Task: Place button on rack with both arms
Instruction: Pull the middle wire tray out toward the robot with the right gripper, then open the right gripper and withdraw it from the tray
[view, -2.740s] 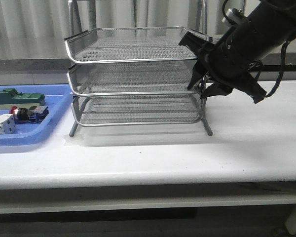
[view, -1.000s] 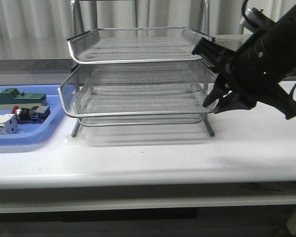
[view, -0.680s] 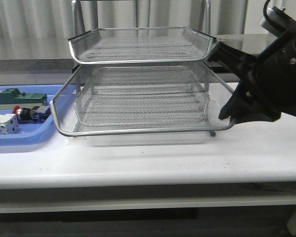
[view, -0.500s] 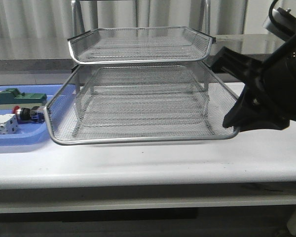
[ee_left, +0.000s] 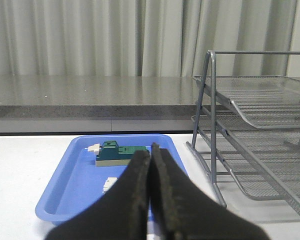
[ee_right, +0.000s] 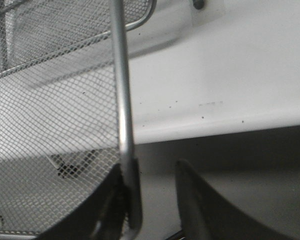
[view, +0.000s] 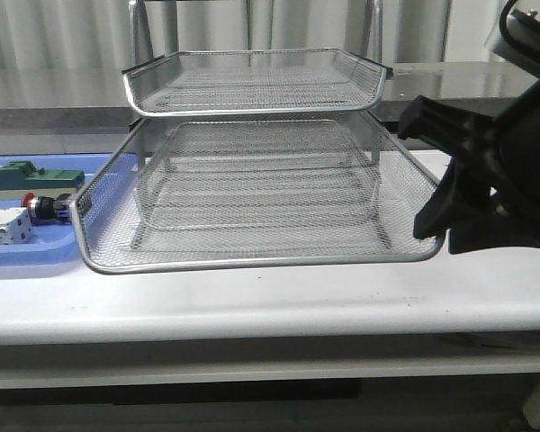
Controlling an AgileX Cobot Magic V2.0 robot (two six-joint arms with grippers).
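Red-capped, the button [view: 43, 209] lies in the blue tray [view: 36, 256] at the frame's left edge (partly behind mesh), beside the rack [view: 252, 153]. Right gripper [ee_right: 152, 192] opens at the pulled-out middle tray's rim [ee_right: 122, 100]; left gripper [ee_left: 150, 185] is clenched, empty

The rack [view: 252, 81] stands on the white surface [view: 279, 297], its middle tray [view: 252, 211] drawn far forward. The right hand [view: 436, 229] meets that tray's front right corner. The button [view: 47, 209] lies in the blue tray [view: 27, 254].
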